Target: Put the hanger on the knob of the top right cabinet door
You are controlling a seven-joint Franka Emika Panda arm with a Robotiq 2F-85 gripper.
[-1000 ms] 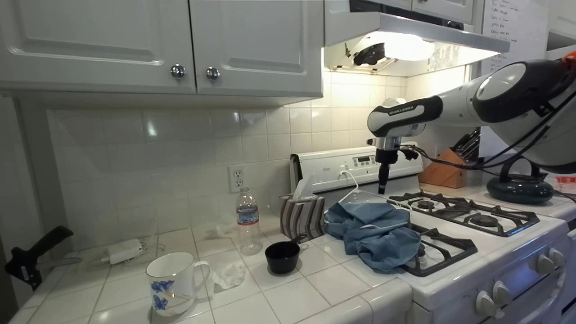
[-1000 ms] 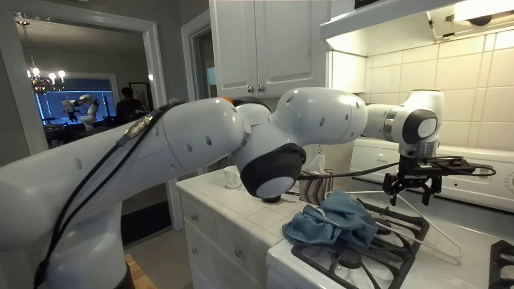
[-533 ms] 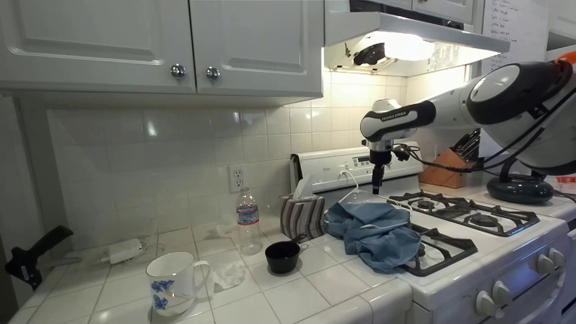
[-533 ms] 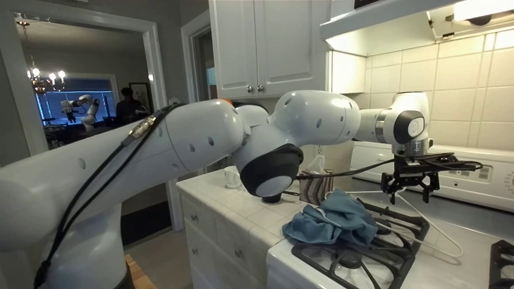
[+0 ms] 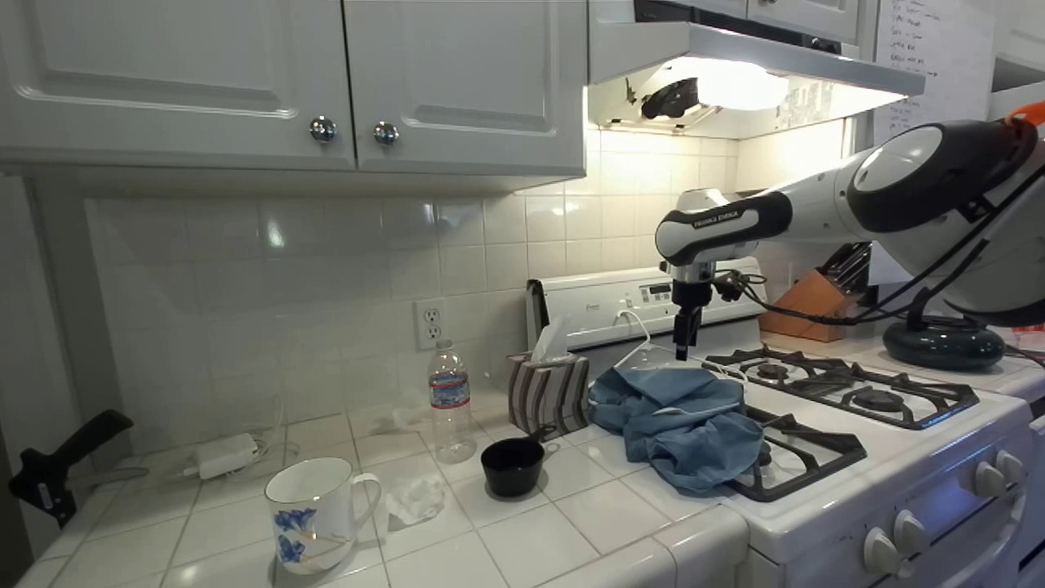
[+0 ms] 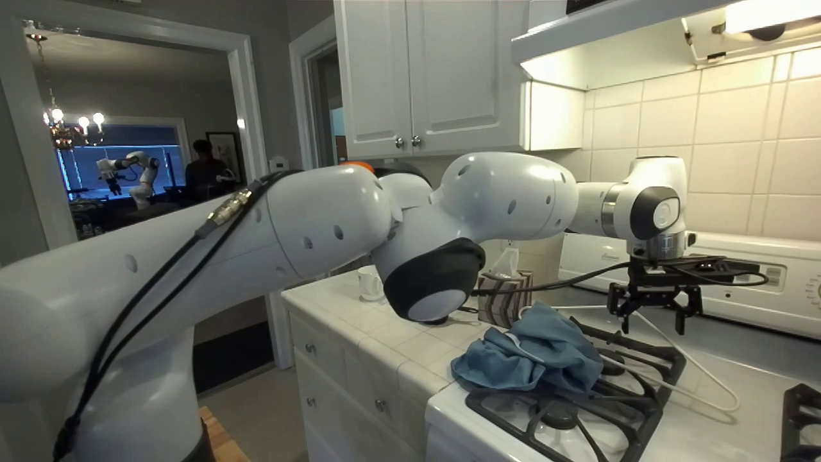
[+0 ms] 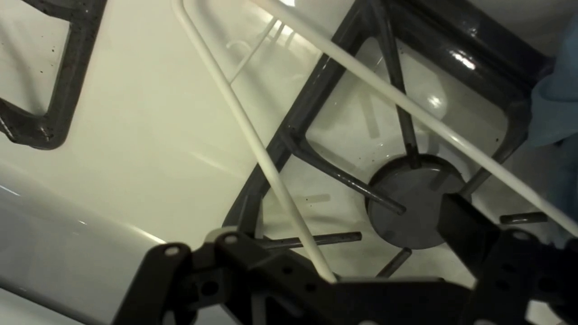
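The white hanger [image 6: 700, 370] lies on the stove, partly under the blue cloth [image 6: 532, 353]; its hook [image 5: 647, 333] sticks up near the stove's back panel. My gripper [image 6: 653, 328] stands open and points down above the hanger, with nothing held. In the wrist view the hanger [image 7: 247, 126] crosses below the gripper [image 7: 352, 214], one wire running down between its spread fingers and out of sight behind the gripper body. The top right cabinet door [image 5: 490, 73] is closed, and its round metal knob [image 5: 386, 133] is bare at the lower left corner.
Black burner grates [image 7: 311, 98] lie under the hanger. On the counter are a striped tissue box [image 5: 547, 398], a bottle [image 5: 451, 404], a black cup [image 5: 513, 472] and a flowered mug [image 5: 310, 523]. The lit range hood [image 5: 808, 61] juts out above the stove.
My open gripper has shifted slightly toward the tiled counter, then dropped a little lower over the hanger. The hanger and cloth have not moved.
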